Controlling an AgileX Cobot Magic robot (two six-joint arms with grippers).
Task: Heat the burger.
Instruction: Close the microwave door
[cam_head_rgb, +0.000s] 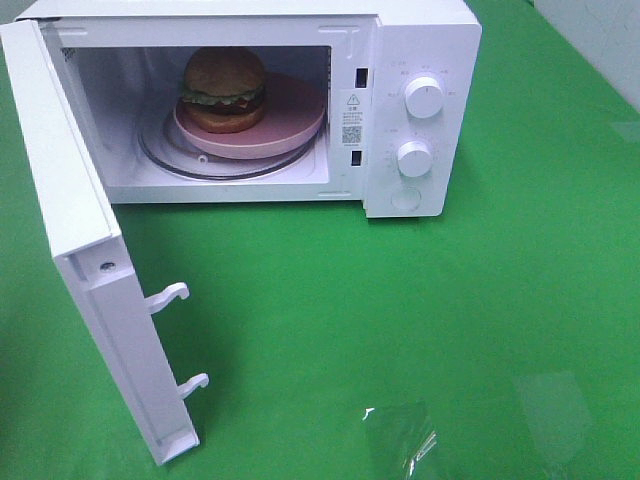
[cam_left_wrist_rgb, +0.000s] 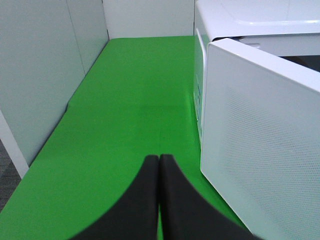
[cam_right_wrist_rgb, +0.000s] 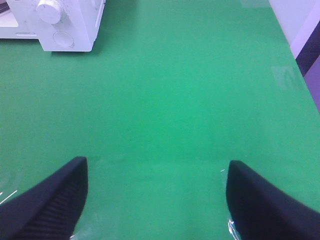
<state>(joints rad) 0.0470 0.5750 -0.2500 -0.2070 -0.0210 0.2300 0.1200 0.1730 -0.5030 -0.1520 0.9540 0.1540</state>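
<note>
In the high view, the microwave (cam_head_rgb: 420, 60) stands on the green surface (cam_head_rgb: 400, 320) with its door (cam_head_rgb: 70, 200) swung wide open. The burger (cam_head_rgb: 224, 85) is inside the microwave, on a pink plate (cam_head_rgb: 290, 130) that rests on the glass tray (cam_head_rgb: 200, 168).

In the left wrist view, the left fingers (cam_left_wrist_rgb: 147, 200) are pressed together and hold nothing, near the outer face of the microwave door.

In the right wrist view, the right fingers (cam_right_wrist_rgb: 55, 200) are wide apart and empty, over the surface, well apart from the microwave.

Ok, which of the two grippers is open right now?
The right gripper, its jaws spread wide over the green mat; the left gripper has its jaws pressed together beside the microwave door.
</note>
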